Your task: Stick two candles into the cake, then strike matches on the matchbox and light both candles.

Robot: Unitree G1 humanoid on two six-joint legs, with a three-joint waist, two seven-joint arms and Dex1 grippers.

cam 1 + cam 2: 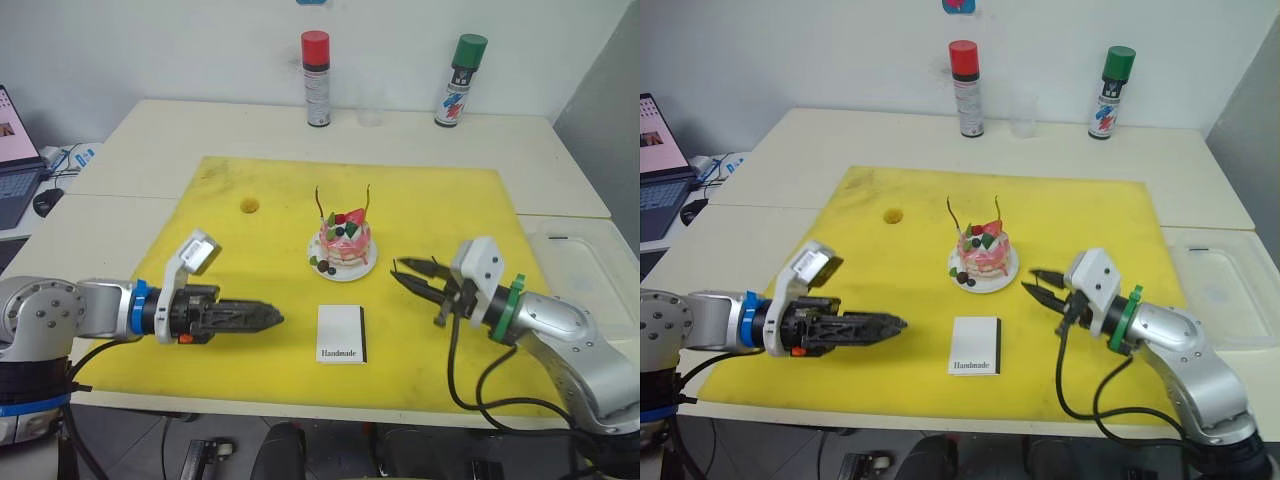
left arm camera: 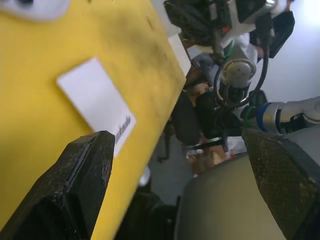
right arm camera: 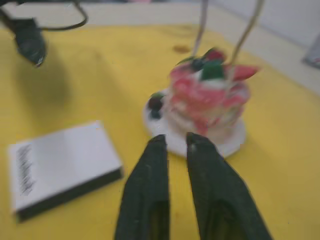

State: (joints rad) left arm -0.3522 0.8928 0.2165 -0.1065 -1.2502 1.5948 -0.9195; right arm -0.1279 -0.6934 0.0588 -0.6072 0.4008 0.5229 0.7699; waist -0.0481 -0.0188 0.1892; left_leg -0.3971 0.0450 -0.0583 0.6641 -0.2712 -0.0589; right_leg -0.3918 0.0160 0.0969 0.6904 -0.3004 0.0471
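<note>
The pink-and-white cake (image 1: 346, 243) sits on its small white plate (image 1: 360, 271) in the middle of the yellow mat (image 1: 240, 270). Two thin candles (image 1: 320, 207) (image 1: 367, 200) stand upright in it, unlit. The white "Handmade" matchbox (image 1: 341, 333) lies flat just in front of the cake. My left gripper (image 1: 277, 319) hovers low to the left of the matchbox, its fingers (image 2: 75, 190) wide open and empty. To the right of the cake, my right gripper (image 1: 397, 270) points at it with only a narrow gap between the fingers (image 3: 150, 190), nothing seen in it. The matches are out of view.
A red-capped spray can (image 1: 316, 78) and a green-capped one (image 1: 460, 80) stand at the table's back, with a clear cup (image 1: 1022, 113) between them. A clear plastic tray (image 1: 590, 275) lies right of the mat, and a laptop (image 1: 15, 150) sits far left.
</note>
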